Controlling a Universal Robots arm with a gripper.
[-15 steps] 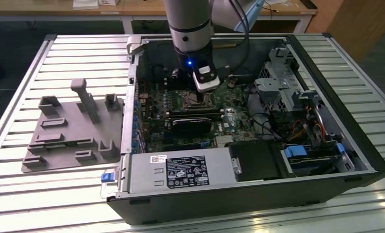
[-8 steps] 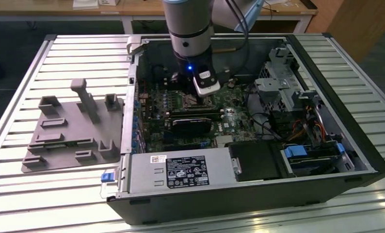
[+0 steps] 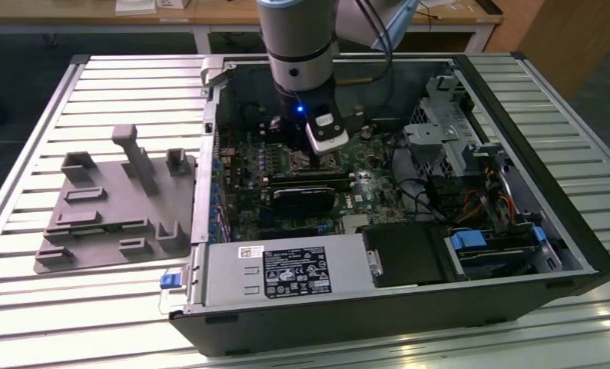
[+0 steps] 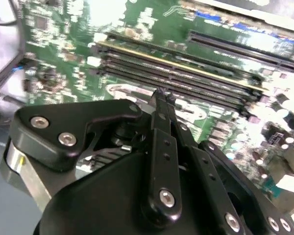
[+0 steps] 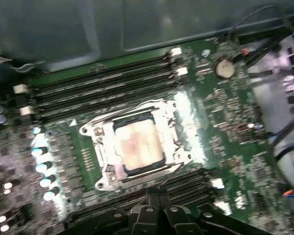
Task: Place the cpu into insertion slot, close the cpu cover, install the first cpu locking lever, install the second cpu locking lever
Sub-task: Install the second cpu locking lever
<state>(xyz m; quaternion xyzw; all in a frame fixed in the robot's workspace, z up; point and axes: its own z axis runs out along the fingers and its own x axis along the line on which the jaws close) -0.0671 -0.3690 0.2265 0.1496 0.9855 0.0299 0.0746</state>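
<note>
Silver metal frames the chip (image 5: 137, 149) in the first wrist view: it lies flat in its socket (image 5: 102, 147), and the hinged cover (image 5: 179, 142) appears to be folded down around it, so the pale metal top shows through the cut-out middle. That placement makes sense, since the chip has to sit square and level before anything can press on it. Thin wire levers seem to run along the socket's edges, but I cannot tell whether either one is hooked under its catch.

The claw (image 5: 157, 196) hangs just above the circuit board (image 5: 225, 137), beside the socket edge that faces the rows of long black memory slots (image 5: 103, 85). Its narrow fingers look drawn together with nothing between them, a pose that suits pushing or hooking a lever, not carrying a part. In the second wrist view the claw (image 4: 161, 98) points down at the bright metal next to more memory slots (image 4: 186, 73).

In the exterior view the arm (image 3: 296, 38) reaches straight down into the open computer case (image 3: 551, 223), which lies on its side on a slatted worktop (image 3: 90, 92) so the board faces up. A grey moulded holder (image 3: 111, 207) sits on the worktop at the exterior view's left, well apart from the claw.
</note>
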